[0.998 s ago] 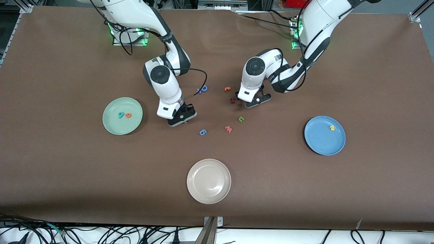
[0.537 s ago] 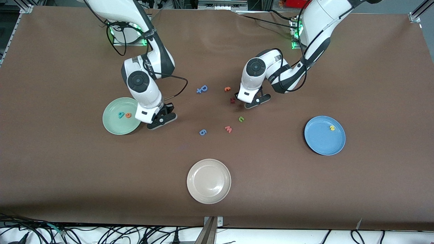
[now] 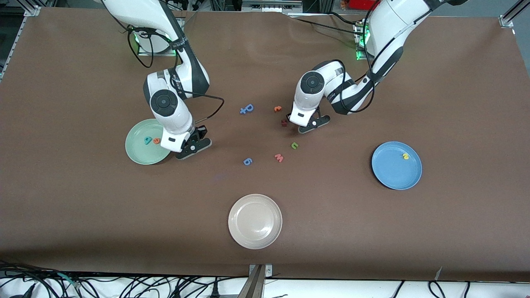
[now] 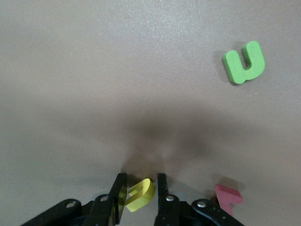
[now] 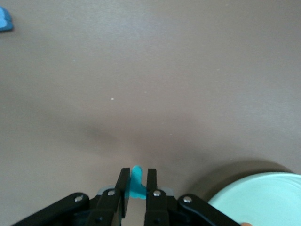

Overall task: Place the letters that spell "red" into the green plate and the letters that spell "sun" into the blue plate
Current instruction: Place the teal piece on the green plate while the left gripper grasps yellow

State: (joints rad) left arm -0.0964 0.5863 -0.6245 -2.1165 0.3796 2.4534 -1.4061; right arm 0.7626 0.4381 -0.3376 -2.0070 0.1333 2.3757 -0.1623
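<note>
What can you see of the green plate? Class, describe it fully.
The green plate is round, pale mint, smooth and glossy-looking, with a raised rim. It sits flat on the brown table toward the right arm's end. Inside lie a teal letter and an orange letter, side by side. The right gripper, shut on a small teal letter, hangs just beside the plate's rim.

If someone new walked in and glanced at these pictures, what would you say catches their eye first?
Probably the two arms at work: the right gripper holds a small teal letter beside the green plate, which already holds a teal letter and an orange one. The left gripper straddles a yellow letter on the table amid scattered letters, and the blue plate holds one yellow letter.
</note>
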